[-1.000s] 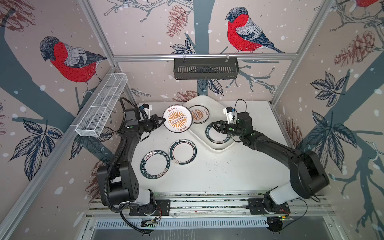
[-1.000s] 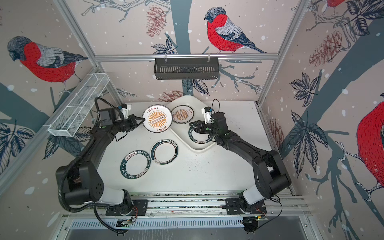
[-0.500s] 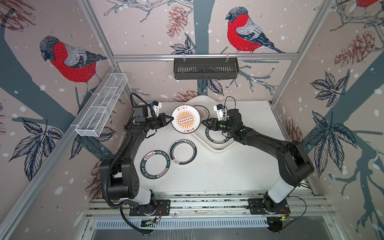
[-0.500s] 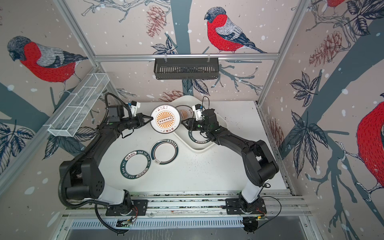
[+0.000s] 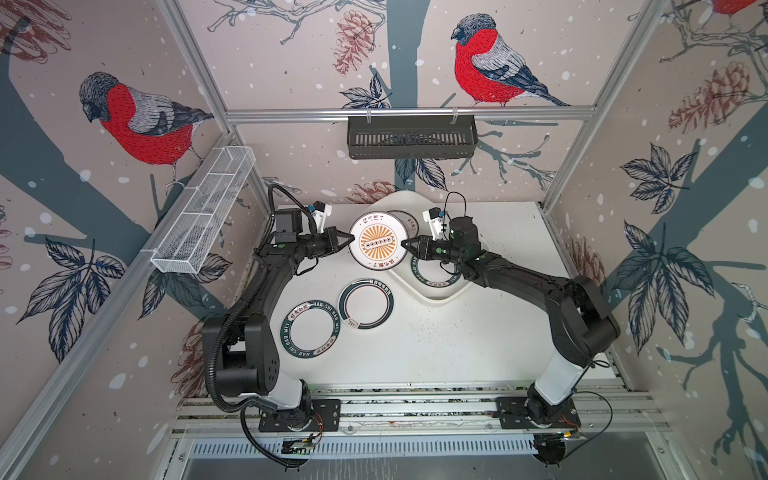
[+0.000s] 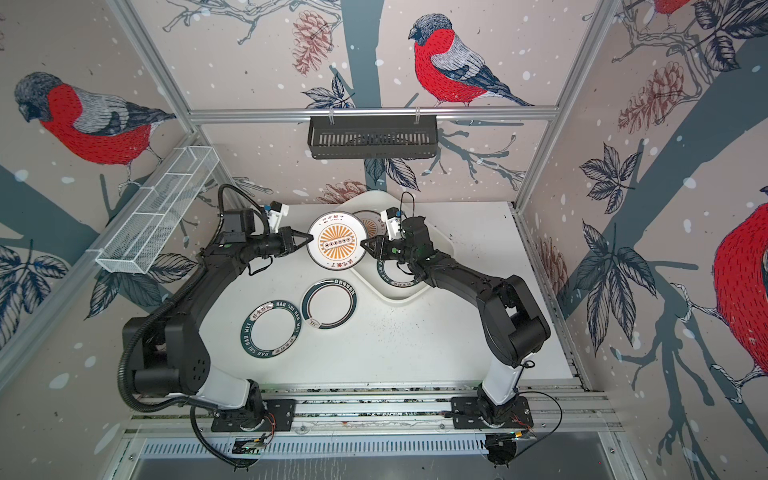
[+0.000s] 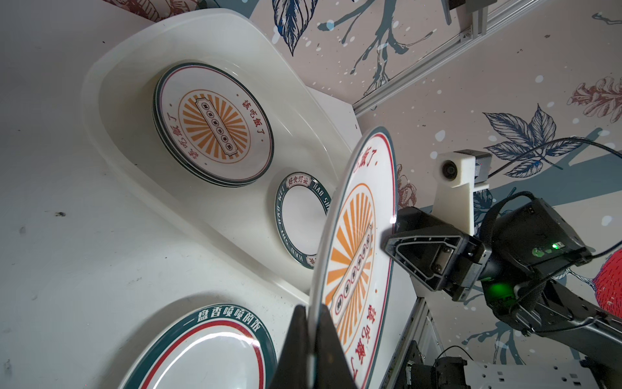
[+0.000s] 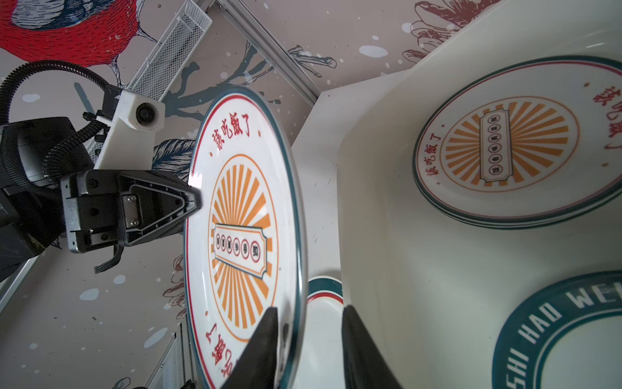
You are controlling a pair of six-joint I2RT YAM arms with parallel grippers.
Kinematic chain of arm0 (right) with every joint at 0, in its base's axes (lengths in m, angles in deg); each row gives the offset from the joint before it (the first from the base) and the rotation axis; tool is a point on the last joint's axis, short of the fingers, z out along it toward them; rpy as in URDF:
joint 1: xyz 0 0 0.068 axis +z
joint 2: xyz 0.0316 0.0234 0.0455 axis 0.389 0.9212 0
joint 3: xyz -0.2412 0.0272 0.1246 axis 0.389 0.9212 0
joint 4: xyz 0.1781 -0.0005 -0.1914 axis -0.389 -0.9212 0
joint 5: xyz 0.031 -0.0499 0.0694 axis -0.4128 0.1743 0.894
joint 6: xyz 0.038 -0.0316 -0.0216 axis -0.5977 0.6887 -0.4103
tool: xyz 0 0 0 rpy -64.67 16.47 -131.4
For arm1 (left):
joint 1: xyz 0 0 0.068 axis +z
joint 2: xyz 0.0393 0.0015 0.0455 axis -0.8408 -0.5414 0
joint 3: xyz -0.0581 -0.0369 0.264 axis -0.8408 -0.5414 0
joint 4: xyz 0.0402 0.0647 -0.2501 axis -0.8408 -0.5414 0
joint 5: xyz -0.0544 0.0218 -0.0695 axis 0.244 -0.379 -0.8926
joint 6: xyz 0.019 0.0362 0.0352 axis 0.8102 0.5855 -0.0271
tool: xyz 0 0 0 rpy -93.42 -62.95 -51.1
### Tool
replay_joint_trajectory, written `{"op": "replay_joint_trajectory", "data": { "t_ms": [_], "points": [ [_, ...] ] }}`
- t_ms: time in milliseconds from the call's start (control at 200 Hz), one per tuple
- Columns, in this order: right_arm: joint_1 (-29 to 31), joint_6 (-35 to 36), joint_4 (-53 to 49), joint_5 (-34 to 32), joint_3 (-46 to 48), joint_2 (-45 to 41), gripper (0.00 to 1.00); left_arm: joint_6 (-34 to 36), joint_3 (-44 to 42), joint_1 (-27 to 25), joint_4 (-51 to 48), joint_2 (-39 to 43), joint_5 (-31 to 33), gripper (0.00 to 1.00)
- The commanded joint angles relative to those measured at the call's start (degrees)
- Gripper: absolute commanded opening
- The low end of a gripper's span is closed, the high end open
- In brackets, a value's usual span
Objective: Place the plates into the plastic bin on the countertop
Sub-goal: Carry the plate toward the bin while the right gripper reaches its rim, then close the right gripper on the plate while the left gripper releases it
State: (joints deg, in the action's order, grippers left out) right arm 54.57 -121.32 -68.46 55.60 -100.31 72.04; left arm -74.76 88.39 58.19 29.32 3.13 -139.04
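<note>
Over the left edge of the bin [image 5: 432, 298]: fingers of the left gripper [image 5: 351, 239] clamp a sunburst plate [image 5: 376, 242]; fingers of the right gripper [image 5: 404, 244] straddle its opposite rim, apart.

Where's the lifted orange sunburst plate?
In both top views the sunburst plate is held up at back centre, between the left gripper and right gripper, at the left rim of the plastic bin.

The sunburst plate [image 5: 376, 242], hanging between the left gripper [image 5: 353, 238] and right gripper [image 5: 402, 245], blocks your way over the left rim of the plastic bin [image 5: 436, 298]; the countertop [image 5: 478, 345] to the right of the bin holds no plates.
</note>
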Motion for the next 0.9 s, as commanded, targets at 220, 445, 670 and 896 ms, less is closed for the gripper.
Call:
{"op": "replay_joint_trajectory", "data": {
  "t_ms": [220, 445, 670, 896],
  "points": [
    [-0.33, -2.74, 5.08, 2.02, 1.55, -0.07, 0.13, 0.7, 0.21, -0.72, 2.53, -0.13, -3.2, 0.0],
    [-1.01, -3.86, 6.61, 3.39, 1.57, 0.2, 0.04, -0.28, -1.77, -0.8, 4.62, 0.73, -3.06, 0.1],
    [-2.13, -4.32, 7.09, 4.0, 1.85, 0.28, 0.03, -0.69, -1.58, -0.84, 4.4, 0.74, -2.73, 0.36],
    [-6.99, -3.76, 5.29, 5.18, 3.72, -1.59, 0.03, 1.0, -1.37, -0.81, 2.24, 2.16, 2.46, 0.53]
  ]
}}
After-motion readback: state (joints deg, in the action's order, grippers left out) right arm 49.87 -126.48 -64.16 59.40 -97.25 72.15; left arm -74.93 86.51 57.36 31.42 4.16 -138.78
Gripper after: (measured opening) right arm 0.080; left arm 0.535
